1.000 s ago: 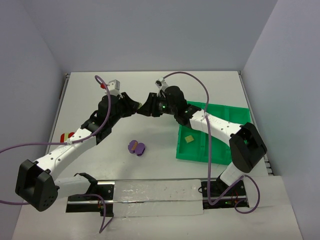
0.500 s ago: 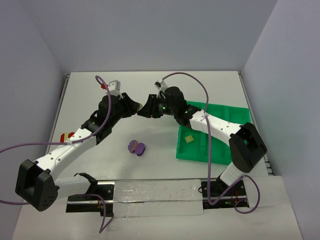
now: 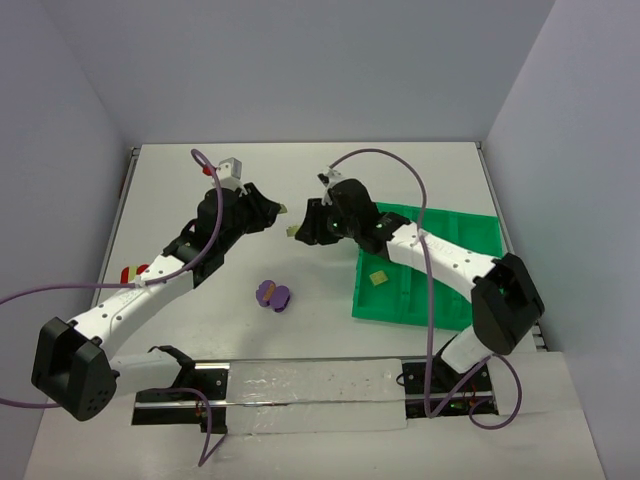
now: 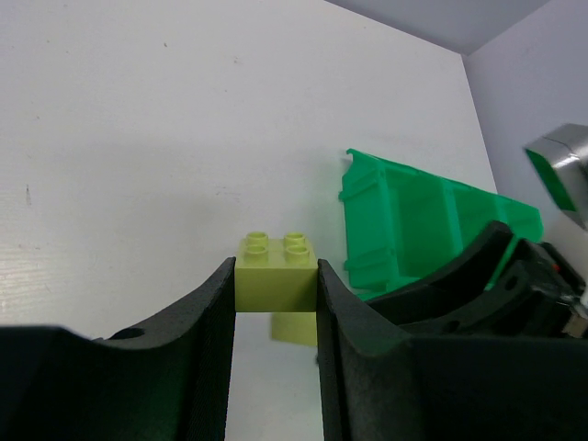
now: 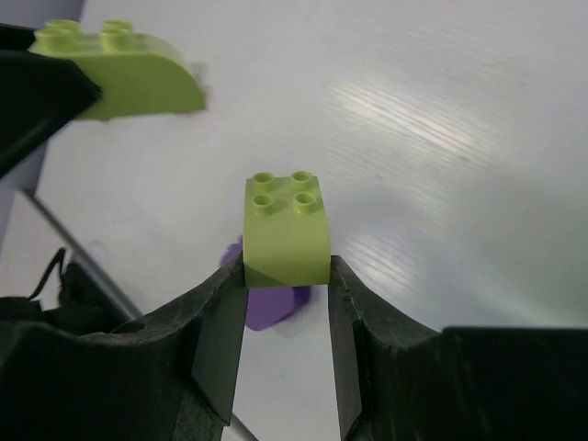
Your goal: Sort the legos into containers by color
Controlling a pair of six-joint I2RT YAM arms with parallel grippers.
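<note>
White tabletop (image 3: 300, 180) carries the green tray (image 3: 440, 272) at right. Left claw (image 3: 272, 211) is clenched on the first yellow-green brick (image 4: 276, 266). Right claw (image 3: 298, 230) is clenched on the second yellow-green brick (image 5: 287, 230), just beside it. Purple bricks (image 3: 272, 295) lie nearer. A third yellow-green brick (image 3: 378, 278) sits in the tray's leftmost compartment.

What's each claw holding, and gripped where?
Left claw: a yellow-green brick, pinched across two opposite side faces, studs exposed. Right claw: a curved yellow-green brick, pinched across its lower sides, studs exposed.
</note>
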